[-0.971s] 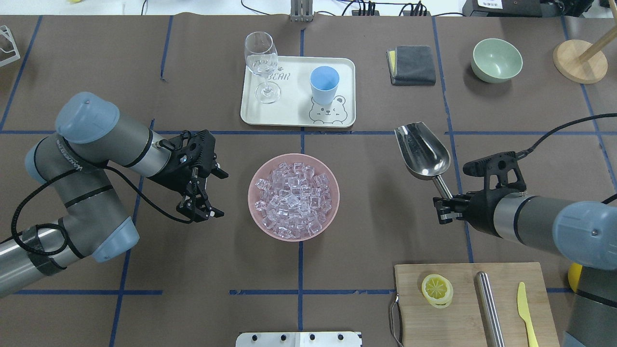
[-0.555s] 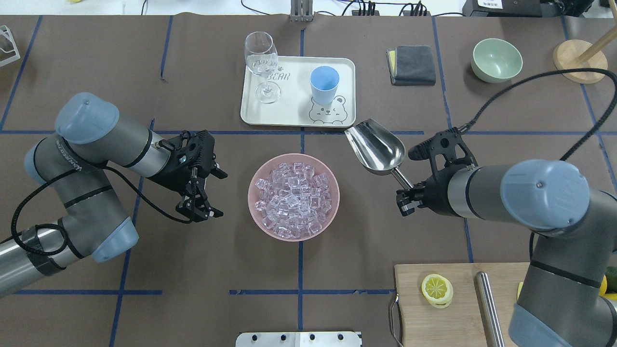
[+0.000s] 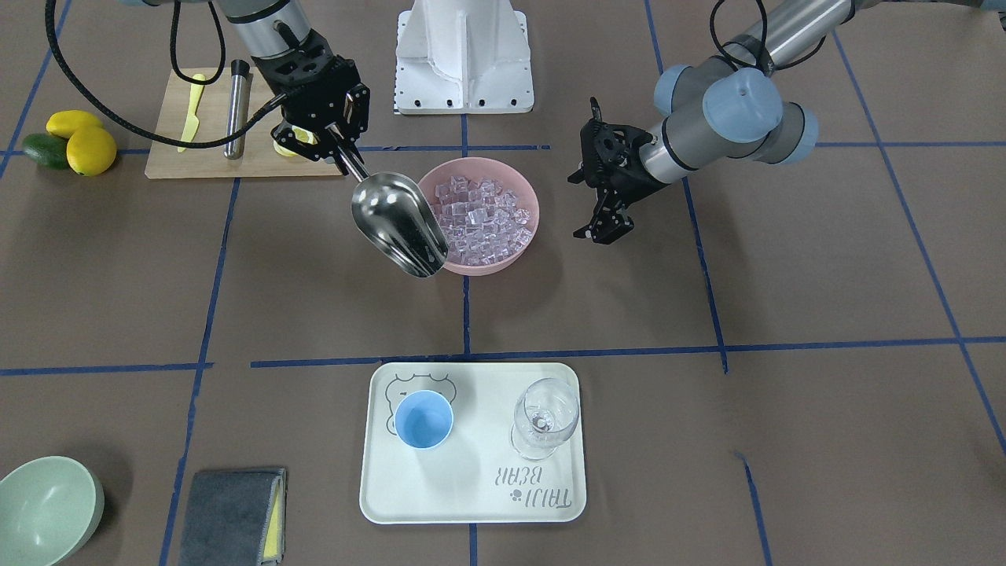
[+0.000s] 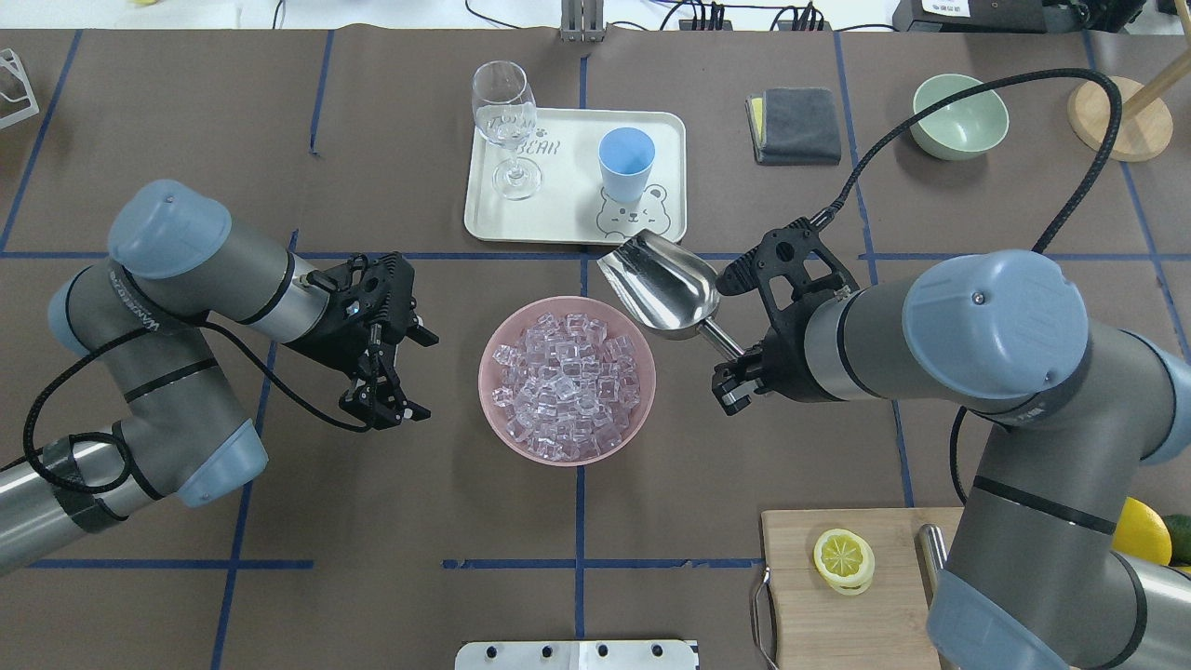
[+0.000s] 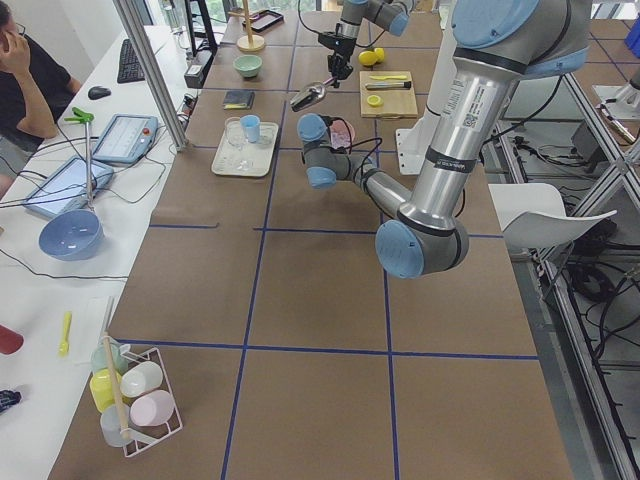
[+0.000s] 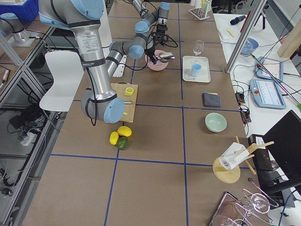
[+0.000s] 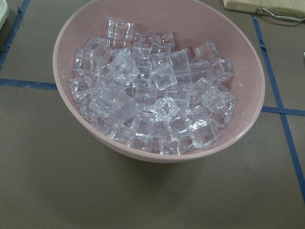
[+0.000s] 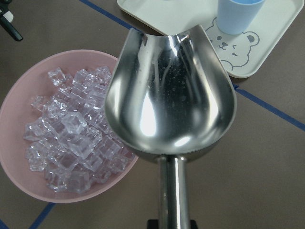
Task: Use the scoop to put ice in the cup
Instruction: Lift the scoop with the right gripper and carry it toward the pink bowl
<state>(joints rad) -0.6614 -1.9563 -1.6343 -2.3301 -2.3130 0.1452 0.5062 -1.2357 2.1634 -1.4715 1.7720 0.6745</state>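
The ice is a heap of clear cubes in a pink bowl at the table's middle; it also shows in the left wrist view. The light-blue cup stands upright on a white tray. My right gripper is shut on the thin handle of the steel scoop. The scoop's empty trough hangs in the air over the bowl's far right rim, mouth toward the tray. My left gripper is open and empty, left of the bowl and apart from it.
The white tray also holds a clear wine glass. A grey cloth, a green bowl and a wooden stand are at the far right. A cutting board with a lemon half and steel rod lies front right.
My right arm has swung left with the scoop, from the table's right side to the bowl's far right rim. My left arm has stayed in place.
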